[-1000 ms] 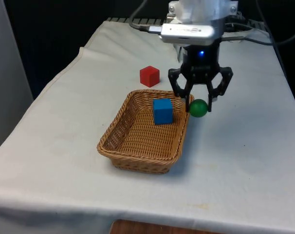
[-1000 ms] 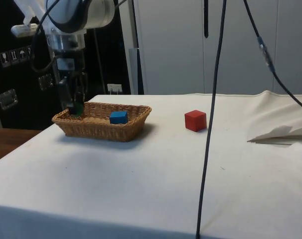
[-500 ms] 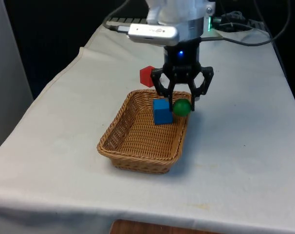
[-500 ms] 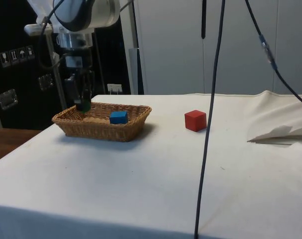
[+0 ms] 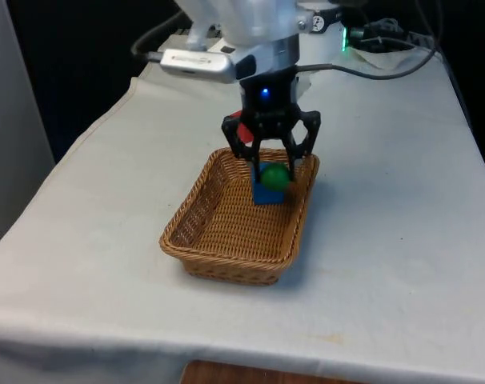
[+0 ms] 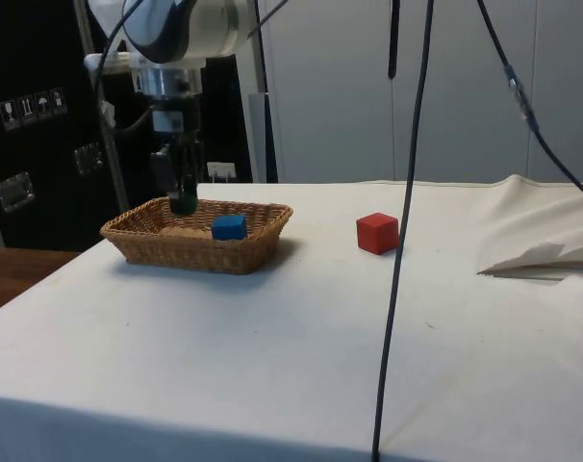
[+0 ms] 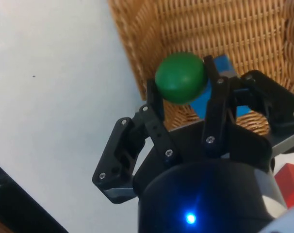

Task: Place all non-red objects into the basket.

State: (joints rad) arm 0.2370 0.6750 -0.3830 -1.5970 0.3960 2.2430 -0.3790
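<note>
- The gripper [image 5: 271, 164] was clamped on the green ball [image 5: 274, 176]; it hung above the wicker basket [image 5: 218, 240], over its far end
- A blue cube [image 6: 229, 226] lay inside the basket; a red cube [image 6: 377, 233] sat on the white cloth [image 5: 386, 240], well apart

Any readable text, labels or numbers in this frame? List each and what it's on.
No text can be read.
Small symbol stickers on the dark cabinet behind the table, side view: too small to read.
Green ball, blue cube, red cube, wicker basket: no markings.
</note>
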